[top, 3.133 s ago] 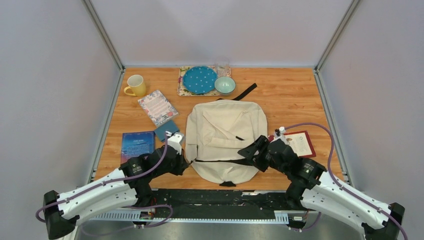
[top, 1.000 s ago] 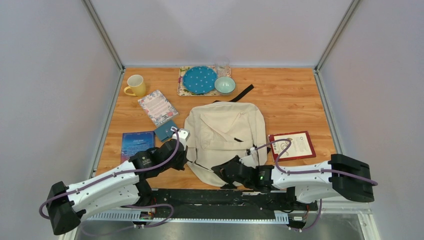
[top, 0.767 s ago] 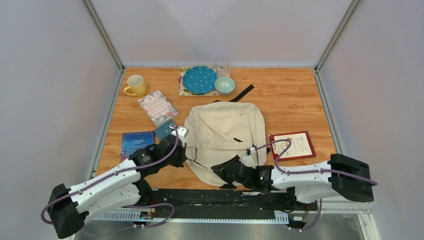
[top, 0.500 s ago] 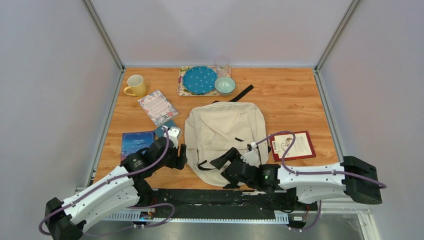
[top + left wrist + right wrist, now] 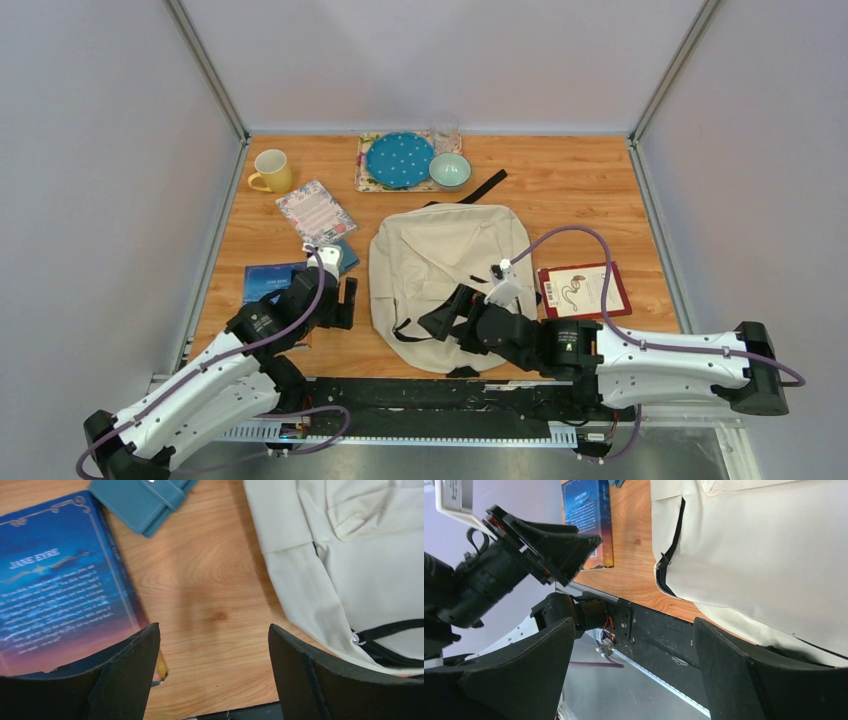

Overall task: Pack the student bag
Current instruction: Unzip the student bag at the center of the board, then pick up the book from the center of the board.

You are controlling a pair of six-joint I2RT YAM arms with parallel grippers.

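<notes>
Cream canvas, lying flat and unzipped along its near edge, the student bag sits in the middle of the wooden table. Its front pocket faces up and the black edge of its open zipper shows at its near-left corner. Nothing appears to be packed yet, and the bag lies squarely between the two arms, already unzipped and ready to be packed.

The right gripper hovers over that near-left corner, jaws spread wide and empty. Its arm reaches in low from the right, forearm almost parallel to the bag's near edge, wrist rolled so its camera looks sideways along the hem. The left gripper hangs just left of the bag over bare wood, jaws likewise spread with nothing between them. Its arm rises from the near left, elbow bent, wrist pointing down.

Left of the bag lies the likely cargo: a blue Jane Eyre paperback and a teal wallet, with a floral notebook beyond them. Right of the bag rests a red-bordered booklet. Beyond the bag stand a yellow mug, a dotted blue plate and a pale bowl, probably not for packing.
</notes>
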